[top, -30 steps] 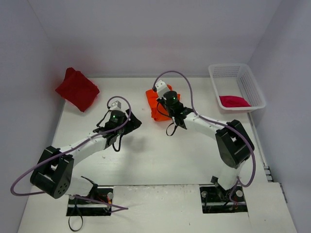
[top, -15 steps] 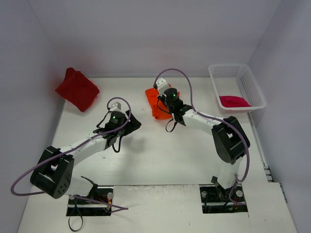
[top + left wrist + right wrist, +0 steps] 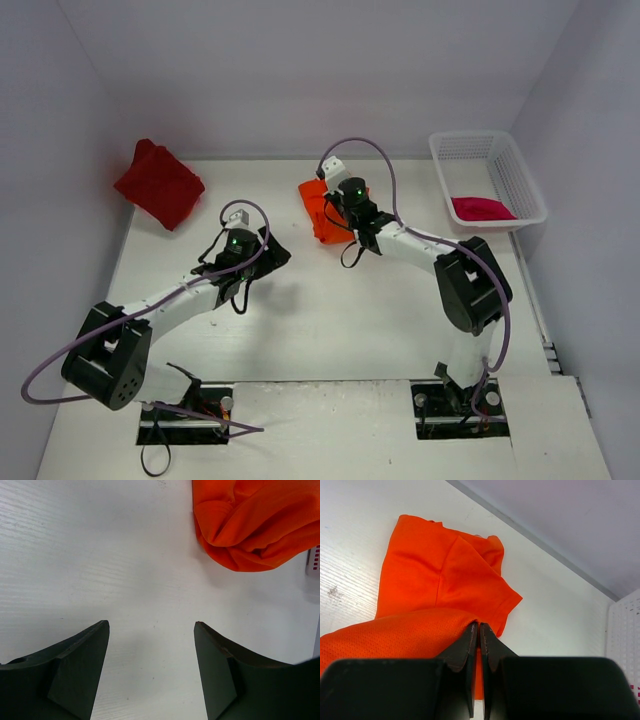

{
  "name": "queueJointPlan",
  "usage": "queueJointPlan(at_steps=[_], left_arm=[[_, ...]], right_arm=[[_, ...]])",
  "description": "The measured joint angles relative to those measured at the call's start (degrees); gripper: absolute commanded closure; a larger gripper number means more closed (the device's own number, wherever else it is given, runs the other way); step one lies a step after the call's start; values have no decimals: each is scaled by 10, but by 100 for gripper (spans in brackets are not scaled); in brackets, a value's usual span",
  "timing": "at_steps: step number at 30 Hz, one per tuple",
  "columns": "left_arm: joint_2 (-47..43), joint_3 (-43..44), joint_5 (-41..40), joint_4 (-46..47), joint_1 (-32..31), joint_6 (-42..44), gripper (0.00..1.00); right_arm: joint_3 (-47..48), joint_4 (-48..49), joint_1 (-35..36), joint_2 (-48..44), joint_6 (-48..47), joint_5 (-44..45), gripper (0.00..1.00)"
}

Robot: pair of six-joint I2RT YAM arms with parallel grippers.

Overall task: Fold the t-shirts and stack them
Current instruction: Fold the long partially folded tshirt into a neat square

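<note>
Orange t-shirt (image 3: 316, 212): lies bunched and partly folded on the tabletop (image 3: 330, 320), at the centre of the far half. Right end effector (image 3: 479, 625): jaws pressed together on a fold of this garment at its near edge. The pinched cloth rises towards the wrist camera, while the remainder lies flat beyond it.

Left end effector (image 3: 150, 626): jaws stand wide apart with nothing between them, over bare tabletop left of centre. The orange t-shirt's rounded edge shows ahead and to its right, well apart from both fingers.

Dark red t-shirt (image 3: 158, 183): lies in a rough folded heap at the far left corner, against the back wall and apart from both arms.

Crimson-pink t-shirt (image 3: 482, 208): lies crumpled inside the white mesh basket (image 3: 470, 148) at the far right edge of the tabletop.
</note>
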Motion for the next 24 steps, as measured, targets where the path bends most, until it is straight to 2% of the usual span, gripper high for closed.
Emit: queueJointPlan(at_steps=[24], left_arm=[[-1,8,3,3,0,-2,37]], right_arm=[[35,14,-13,45,-1,-12,100]])
